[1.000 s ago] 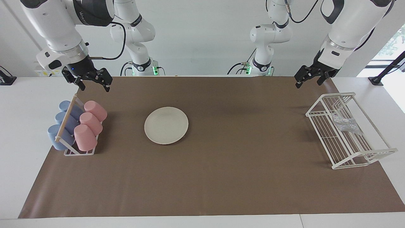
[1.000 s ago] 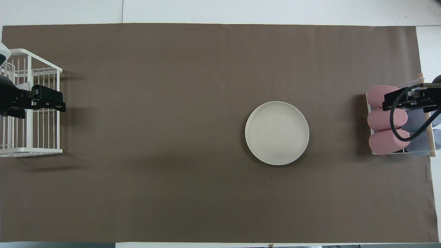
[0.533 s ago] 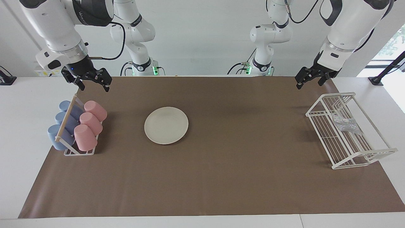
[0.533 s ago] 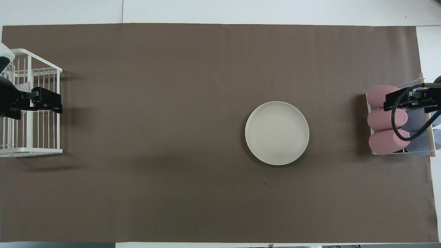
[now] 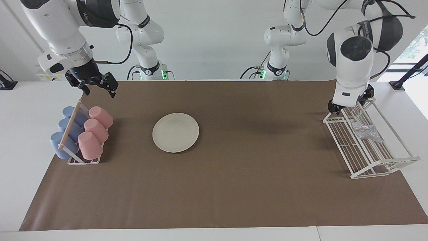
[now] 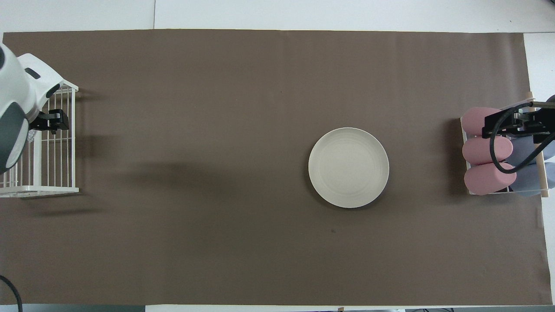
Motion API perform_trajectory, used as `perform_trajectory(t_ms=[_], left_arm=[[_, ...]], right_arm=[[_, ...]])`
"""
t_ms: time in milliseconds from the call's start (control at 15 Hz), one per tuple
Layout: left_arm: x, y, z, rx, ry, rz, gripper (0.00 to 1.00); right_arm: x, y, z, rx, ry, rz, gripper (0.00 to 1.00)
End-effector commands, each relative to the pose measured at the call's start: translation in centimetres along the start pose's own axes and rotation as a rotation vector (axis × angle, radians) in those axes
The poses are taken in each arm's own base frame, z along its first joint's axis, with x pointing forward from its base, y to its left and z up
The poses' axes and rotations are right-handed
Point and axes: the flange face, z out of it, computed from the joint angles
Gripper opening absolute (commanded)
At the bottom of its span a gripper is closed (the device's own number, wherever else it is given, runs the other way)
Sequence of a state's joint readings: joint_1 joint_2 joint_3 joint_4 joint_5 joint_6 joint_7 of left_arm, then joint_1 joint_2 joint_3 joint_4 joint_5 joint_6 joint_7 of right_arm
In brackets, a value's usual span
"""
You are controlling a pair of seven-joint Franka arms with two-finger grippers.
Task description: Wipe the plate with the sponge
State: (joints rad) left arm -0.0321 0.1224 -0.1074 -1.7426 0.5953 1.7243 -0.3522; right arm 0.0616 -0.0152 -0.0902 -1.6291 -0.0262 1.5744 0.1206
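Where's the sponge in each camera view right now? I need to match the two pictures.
Facing view: the sponge lies in the white wire rack at the view's right edge, toward the left arm's end of the table.
Overhead view: almost hidden under the left arm at the view's left edge, inside that rack.
Shared landmark: the plate.

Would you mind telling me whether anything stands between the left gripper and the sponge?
Only the wire rack itself: the sponge lies inside it, and the left gripper is over the rack's middle.
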Motion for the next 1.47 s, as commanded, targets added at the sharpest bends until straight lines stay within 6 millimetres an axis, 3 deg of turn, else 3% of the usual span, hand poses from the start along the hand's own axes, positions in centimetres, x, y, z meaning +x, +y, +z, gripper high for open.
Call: perform_trajectory(t_ms=[0,133,200,333,667,867,1000,1200,1400], left_arm=[[2.1,1.8,2.9,0.107,0.055,0.022,1.00],[3.3,3.5,5.6,0.180,0.066,0.077,1.00],[3.7,4.1,6.4,0.211,0.078,0.087,1.00],[3.8,3.8,6.9,0.251,0.088,0.100,1.00],[3.3,3.8,8.3,0.257,0.068,0.110,1.00],[3.0,3.8,8.5,0.259,0.061,0.112,0.77],[3.0,3.7,8.5,0.259,0.061,0.112,0.43],[3.1,3.7,8.4,0.259,0.064,0.108,0.04],[3.2,3.7,8.4,0.259,0.063,0.109,0.00]], right_arm=[[-0.5,-1.2,0.0,-0.006,-0.002,0.067,1.00],[-0.6,-2.3,-0.1,-0.005,0.008,0.160,1.00],[-1.0,-4.6,-0.3,-0.005,0.013,0.193,1.00],[-1.7,-6.8,-0.3,-0.008,0.008,0.262,1.00],[-2.4,-9.3,-0.4,-0.006,0.007,0.414,1.00],[-4.0,-12.6,0.0,-0.010,0.005,0.429,1.00],[-4.5,-13.4,0.2,-0.011,0.002,0.528,1.00],[-4.7,-14.3,0.1,0.000,0.016,0.544,1.00],[-4.7,-14.4,0.1,-0.001,0.017,0.538,1.00]])
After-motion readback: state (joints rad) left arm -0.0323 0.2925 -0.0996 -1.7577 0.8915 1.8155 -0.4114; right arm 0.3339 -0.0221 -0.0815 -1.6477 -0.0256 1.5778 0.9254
